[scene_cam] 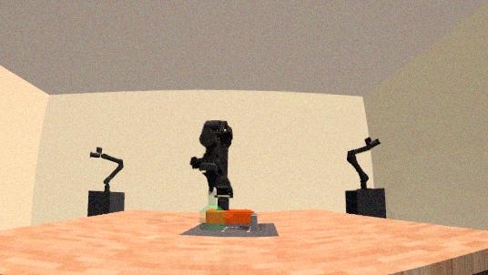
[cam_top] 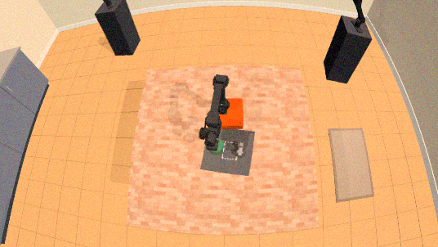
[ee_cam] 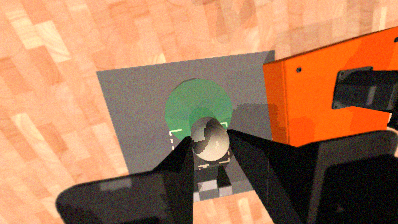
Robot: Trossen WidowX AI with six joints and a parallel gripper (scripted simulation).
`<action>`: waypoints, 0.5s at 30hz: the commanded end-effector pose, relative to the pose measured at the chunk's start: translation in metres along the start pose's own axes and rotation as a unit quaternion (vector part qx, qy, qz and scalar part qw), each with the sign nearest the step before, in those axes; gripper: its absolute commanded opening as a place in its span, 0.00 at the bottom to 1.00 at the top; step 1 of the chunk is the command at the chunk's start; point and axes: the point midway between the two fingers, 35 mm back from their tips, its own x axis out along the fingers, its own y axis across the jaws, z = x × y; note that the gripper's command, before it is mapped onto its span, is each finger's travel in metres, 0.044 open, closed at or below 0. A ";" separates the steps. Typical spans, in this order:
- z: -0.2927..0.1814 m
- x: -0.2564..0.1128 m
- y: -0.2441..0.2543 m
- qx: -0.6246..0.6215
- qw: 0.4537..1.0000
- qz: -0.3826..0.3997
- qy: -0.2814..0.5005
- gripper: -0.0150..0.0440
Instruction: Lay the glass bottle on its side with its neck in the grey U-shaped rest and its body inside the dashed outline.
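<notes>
Hand (cam_top: 211, 145) (scene_cam: 211, 188) (ee_cam: 209, 137) grips the glass bottle (cam_top: 219, 146) (scene_cam: 211, 210) (ee_cam: 198, 102) by its neck, long axis upright, mouth up.

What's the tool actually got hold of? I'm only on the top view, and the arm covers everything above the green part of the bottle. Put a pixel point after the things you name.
Observer: The tool (cam_top: 212, 146) (scene_cam: 211, 188) (ee_cam: 209, 137) is shut on the neck (scene_cam: 211, 199) (ee_cam: 214, 146) of the glass bottle (cam_top: 219, 147) (scene_cam: 210, 208) (ee_cam: 198, 97); the wrist view shows a finger on either side.
Operator: Okay, is the bottle standing or tipped?
Observer: Standing; in the exterior view the neck rises straight above the green shoulder.
Operator: And that grey rest, flat or raised?
Observer: Raised; from the exterior, the rest (cam_top: 240, 150) (scene_cam: 254, 222) (ee_cam: 224, 190) stands up from the dark mat (cam_top: 241, 166) (scene_cam: 193, 231) (ee_cam: 132, 90) like a short post.
</notes>
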 end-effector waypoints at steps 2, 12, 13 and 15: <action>-0.010 -0.003 0.000 0.000 1.000 0.000 0.002 0.47; -0.016 -0.005 0.000 0.003 1.000 0.000 -0.009 0.47; -0.017 -0.005 0.000 0.004 1.000 0.000 -0.010 0.47; -0.018 -0.005 0.000 0.005 1.000 0.000 -0.012 0.47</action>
